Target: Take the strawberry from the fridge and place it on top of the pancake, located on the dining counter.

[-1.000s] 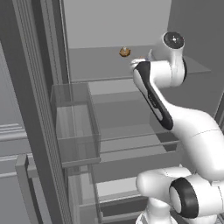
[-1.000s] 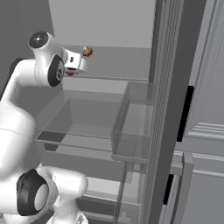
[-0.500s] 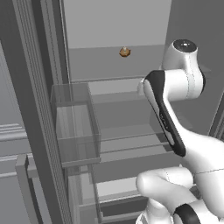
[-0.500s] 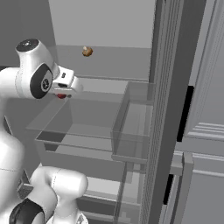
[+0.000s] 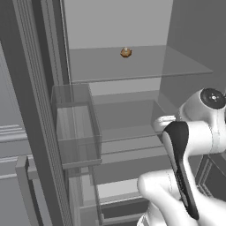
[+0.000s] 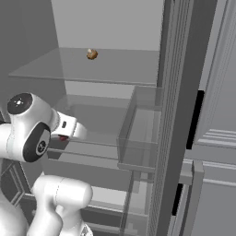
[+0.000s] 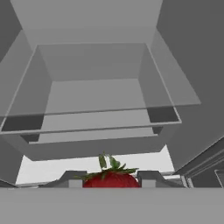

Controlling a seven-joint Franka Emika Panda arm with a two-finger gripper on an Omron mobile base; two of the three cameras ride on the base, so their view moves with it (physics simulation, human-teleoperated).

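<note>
1. Your hand (image 7: 111, 180) is closed on the strawberry (image 7: 112, 178), which sits red with green leaves between the two fingertips (image 7: 150, 177).
2. In the right base view the strawberry (image 6: 63, 138) shows as a red spot under the hand (image 6: 69, 131), in front of the open fridge (image 6: 115, 27).
3. A small tan-brown item (image 5: 126, 52) rests on the fridge's upper glass shelf (image 5: 141, 66), far from your hand.
</note>
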